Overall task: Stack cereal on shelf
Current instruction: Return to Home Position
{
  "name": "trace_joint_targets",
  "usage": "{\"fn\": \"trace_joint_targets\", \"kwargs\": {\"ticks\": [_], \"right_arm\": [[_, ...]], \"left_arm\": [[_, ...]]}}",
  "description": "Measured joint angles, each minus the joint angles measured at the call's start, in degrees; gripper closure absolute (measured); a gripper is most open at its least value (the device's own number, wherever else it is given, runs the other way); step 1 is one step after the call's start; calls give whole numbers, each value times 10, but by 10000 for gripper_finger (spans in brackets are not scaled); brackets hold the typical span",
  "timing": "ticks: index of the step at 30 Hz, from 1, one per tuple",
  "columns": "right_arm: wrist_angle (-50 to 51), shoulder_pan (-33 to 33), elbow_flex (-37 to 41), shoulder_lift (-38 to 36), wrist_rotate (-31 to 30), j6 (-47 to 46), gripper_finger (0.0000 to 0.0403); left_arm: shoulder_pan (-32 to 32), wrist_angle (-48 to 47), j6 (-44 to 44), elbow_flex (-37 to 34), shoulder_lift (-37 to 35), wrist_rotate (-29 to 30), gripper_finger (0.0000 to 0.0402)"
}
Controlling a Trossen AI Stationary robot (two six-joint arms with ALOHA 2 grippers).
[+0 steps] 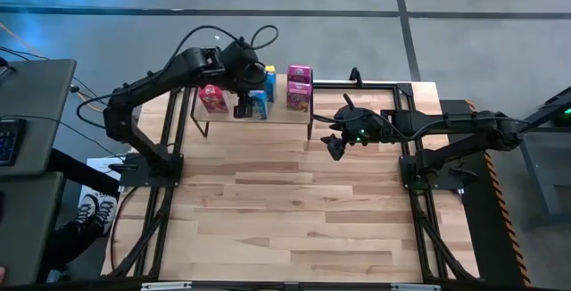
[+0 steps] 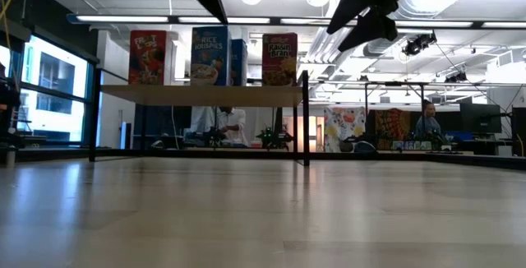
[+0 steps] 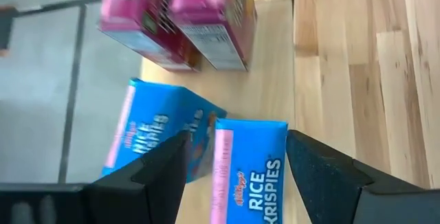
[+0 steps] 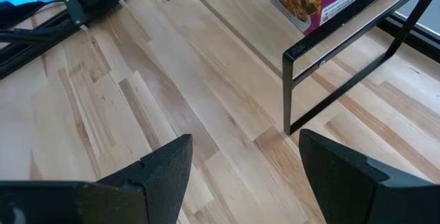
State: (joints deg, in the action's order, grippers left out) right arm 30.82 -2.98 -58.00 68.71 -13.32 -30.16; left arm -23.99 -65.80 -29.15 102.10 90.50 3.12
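1. Foreground. The plank tabletop [image 1: 285, 220] shows no box on its front boards.

2. Right hand [image 4: 245, 140]. It hangs over bare boards just beside the right end of the shelf [image 2: 201, 94], fingers spread wide and holding nothing. The black shelf leg [image 4: 287, 90] stands close ahead of it.

3. Left hand [image 3: 237, 139]. It is above the shelf, fingers wide open on either side of the blue Rice Krispies box [image 3: 251, 176] and gripping nothing. From table level it sits above the box top, apart from it.

4. Cereal. All visible boxes stand upright on the shelf: a second blue box [image 3: 155, 131] behind the first, the pink boxes [image 3: 206, 25] toward the right end, and a red-fronted box [image 2: 148, 57] at the left. Five can be counted from above. A sixth cannot be confirmed, as the left arm covers part of the board.

5. Assessment. Placing appears done, and the step in hand is the return to rest. The left hand should rise straight before drawing back, since both blue boxes are near enough to be clipped. The right hand should back away from the leg.

6. Background. Two people sit in the room beyond, well apart from the rig.
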Motion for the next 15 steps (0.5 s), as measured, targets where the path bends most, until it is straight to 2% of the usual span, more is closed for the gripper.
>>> {"fn": "trace_joint_targets", "kwargs": {"ticks": [7,9,11,15], "right_arm": [[-5,0,0,0,-2,5,141],[-6,0,0,0,-2,7,141],[-4,0,0,0,6,18,141],[2,0,0,0,16,47,141]], "left_arm": [[0,0,3,50,-18,1,169],[-3,0,34,56,-31,-4,169],[-14,2,85,56,-52,-44,170],[-41,40,198,32,-101,-162,174]]}}
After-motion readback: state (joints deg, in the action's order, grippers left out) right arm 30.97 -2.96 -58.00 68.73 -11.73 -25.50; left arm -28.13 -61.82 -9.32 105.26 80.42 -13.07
